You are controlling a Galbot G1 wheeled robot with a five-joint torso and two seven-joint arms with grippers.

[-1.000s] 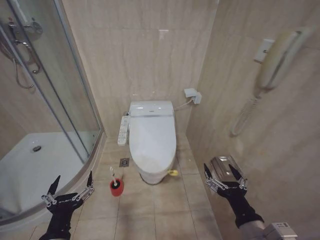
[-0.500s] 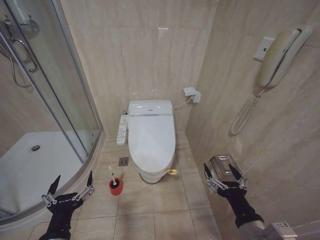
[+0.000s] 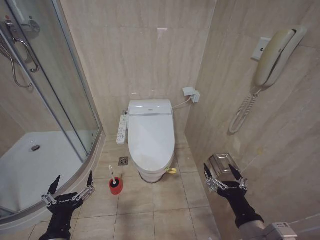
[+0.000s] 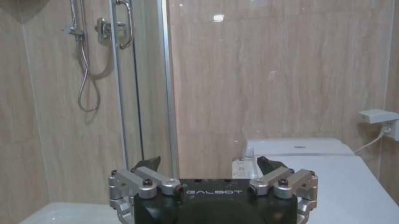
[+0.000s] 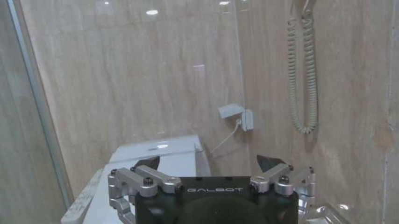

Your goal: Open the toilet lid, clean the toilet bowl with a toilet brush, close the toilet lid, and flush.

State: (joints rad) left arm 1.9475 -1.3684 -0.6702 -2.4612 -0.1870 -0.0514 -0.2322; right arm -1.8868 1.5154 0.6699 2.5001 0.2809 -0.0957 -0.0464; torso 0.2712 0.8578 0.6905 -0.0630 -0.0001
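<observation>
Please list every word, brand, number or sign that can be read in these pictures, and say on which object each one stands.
"GALBOT": on the black body of the left gripper, below its open fingers, in the left wrist view.
"GALBOT": on the black body of the right gripper, also open, in the right wrist view.
The button panel beside the toilet bowl carries markings too small to read.
The toilet lid, toilet brush and wall telephone show no readable text.

black end effector [image 4: 210, 164] bodies marked "galbot", silver screwed knuckles, dark pointed fingertips [image 3: 56, 181], black forearms.
</observation>
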